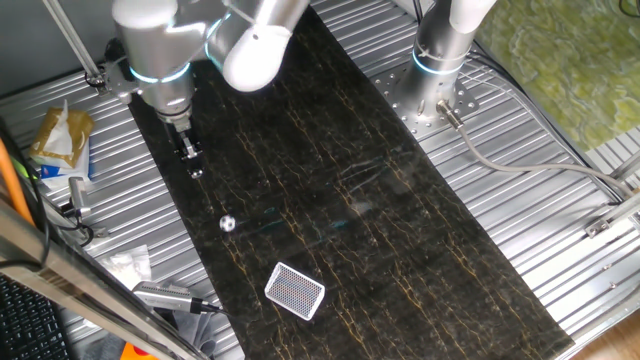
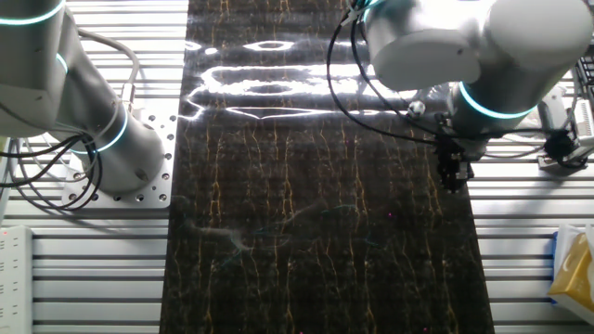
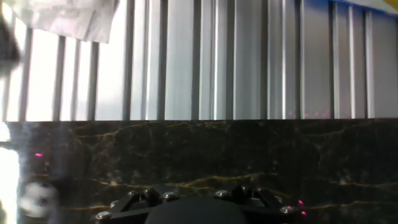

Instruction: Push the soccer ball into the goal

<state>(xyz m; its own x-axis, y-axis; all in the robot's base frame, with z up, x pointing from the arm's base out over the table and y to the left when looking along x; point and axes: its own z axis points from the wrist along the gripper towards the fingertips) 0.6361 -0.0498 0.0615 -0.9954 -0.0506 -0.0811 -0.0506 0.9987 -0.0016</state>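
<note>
My gripper (image 1: 193, 160) hangs low over the dark mat's left edge, and I cannot tell whether its fingers are together or apart. I judge this the approach: the soccer ball (image 1: 227, 224) sits well short of the goal (image 1: 295, 291), so next I must get behind it and push goalward. No legible writing anywhere.
</note>
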